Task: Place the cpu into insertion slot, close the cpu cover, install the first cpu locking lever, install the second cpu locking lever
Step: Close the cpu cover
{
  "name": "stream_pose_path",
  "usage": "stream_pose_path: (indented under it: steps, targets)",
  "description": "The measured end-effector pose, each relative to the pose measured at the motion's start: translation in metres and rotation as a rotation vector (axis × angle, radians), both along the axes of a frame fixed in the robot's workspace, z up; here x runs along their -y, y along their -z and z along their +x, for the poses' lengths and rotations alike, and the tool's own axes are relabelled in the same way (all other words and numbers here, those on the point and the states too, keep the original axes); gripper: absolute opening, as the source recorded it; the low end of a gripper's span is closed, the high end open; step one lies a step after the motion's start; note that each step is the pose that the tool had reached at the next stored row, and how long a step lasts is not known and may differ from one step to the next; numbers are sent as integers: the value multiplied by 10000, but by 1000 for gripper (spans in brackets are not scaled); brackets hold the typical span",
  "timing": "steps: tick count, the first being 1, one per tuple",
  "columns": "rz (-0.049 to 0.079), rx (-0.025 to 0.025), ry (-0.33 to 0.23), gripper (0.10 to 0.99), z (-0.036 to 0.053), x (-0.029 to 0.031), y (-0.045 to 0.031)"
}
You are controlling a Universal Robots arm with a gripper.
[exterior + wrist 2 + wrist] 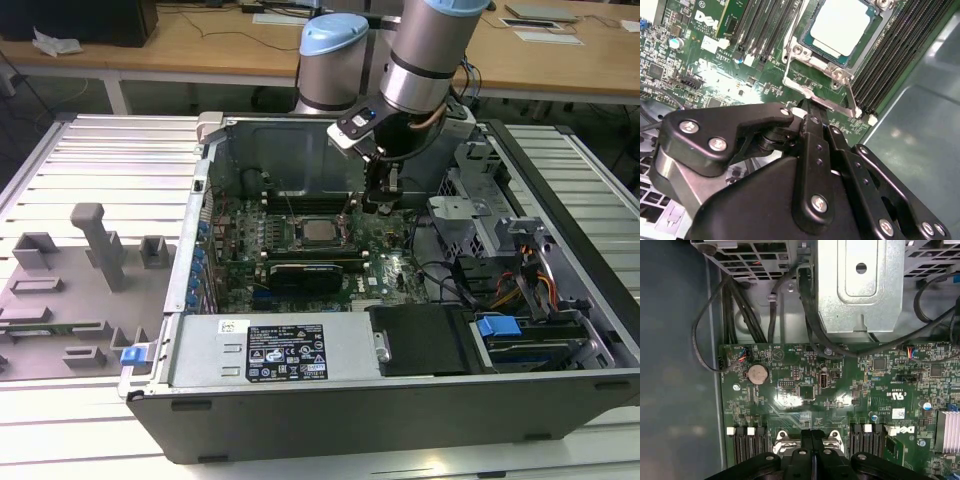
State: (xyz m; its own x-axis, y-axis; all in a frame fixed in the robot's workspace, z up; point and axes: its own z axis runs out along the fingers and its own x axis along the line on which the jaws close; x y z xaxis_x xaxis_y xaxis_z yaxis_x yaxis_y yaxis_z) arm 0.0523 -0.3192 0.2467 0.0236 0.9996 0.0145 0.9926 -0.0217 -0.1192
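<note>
The cpu (320, 232) lies flat in the insertion slot (320, 244) near the middle of the exterior view, on the green circuit board (395, 262) inside the open computer case (300, 425). In the second wrist view you see its dull grey top (842, 25) uncovered, with the cpu cover (799, 50) still standing open beside it. The case also holds a black fan card (305, 272) just below the slot in the exterior view, a labelled metal box (290, 350) along the near wall, and a bundle of cables (480, 285) toward the exterior view's right.

Your arm comes down from the upper middle of the exterior view. Its gripper (382, 207) points straight down, just to the exterior view's right of the slot and low over the board. In both wrist views the gripper (810, 106) (812, 436) has its two fingers pressed together. A thin silvery lever (815, 96) runs beside the fingertips; you cannot tell whether they touch it.

For room, you have long black memory slots (760, 25) on either side of the cover. A metal drive cage (462, 215) stands close on the exterior view's right. The case's back wall (290, 150) stands behind.
</note>
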Motion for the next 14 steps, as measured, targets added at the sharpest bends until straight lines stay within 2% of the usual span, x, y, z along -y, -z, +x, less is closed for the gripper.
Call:
stream_pose_path:
  steps: [6,12,13,14]
  targets:
    - [-1,9,0,106,-90,0,0]
    - [-2,29,1,106,-228,0,-1]
    - [-1,43,-1,106,-270,0,-1]
    - [-3,149,0,106,-373,0,0]
